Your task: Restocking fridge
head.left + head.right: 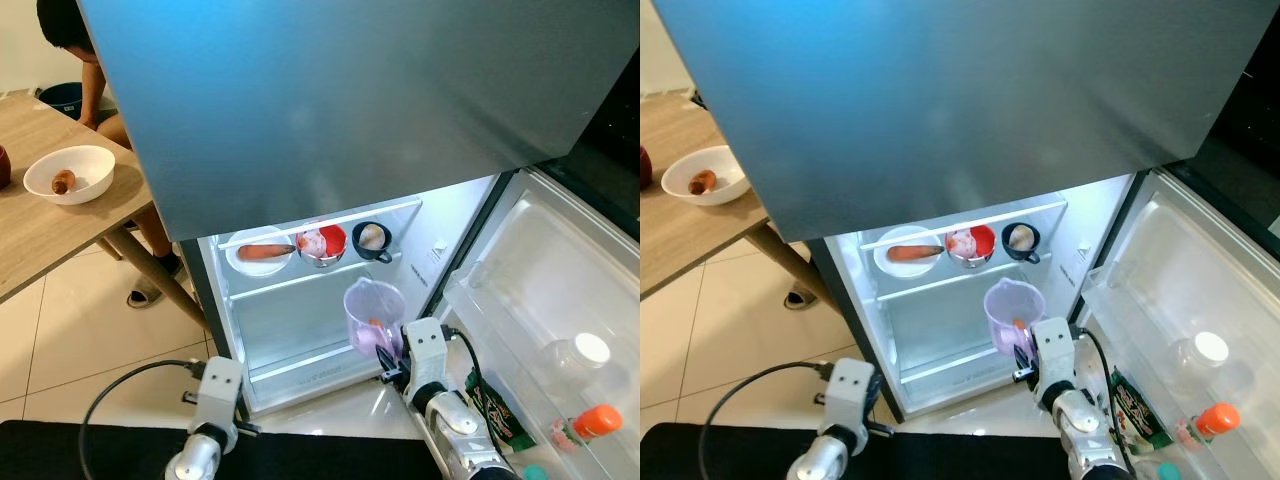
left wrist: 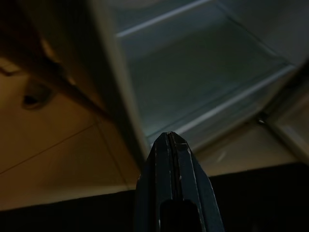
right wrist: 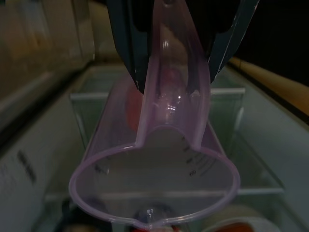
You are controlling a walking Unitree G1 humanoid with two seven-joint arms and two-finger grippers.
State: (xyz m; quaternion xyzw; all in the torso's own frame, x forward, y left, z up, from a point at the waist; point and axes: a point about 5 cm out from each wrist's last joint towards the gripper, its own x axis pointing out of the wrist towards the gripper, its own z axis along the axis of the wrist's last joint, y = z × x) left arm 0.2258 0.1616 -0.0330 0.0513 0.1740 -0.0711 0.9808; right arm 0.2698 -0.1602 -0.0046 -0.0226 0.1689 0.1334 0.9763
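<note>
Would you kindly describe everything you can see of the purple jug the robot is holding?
The jug is see-through pale purple plastic, with a round open rim, a small pouring spout and printed measuring marks on its wall. The right gripper is shut on its handle, one black finger on each side. It is held roughly upright in front of the open fridge, below the shelf carrying three dishes. Something small and orange-red shows through its wall; what it is cannot be told.
</note>
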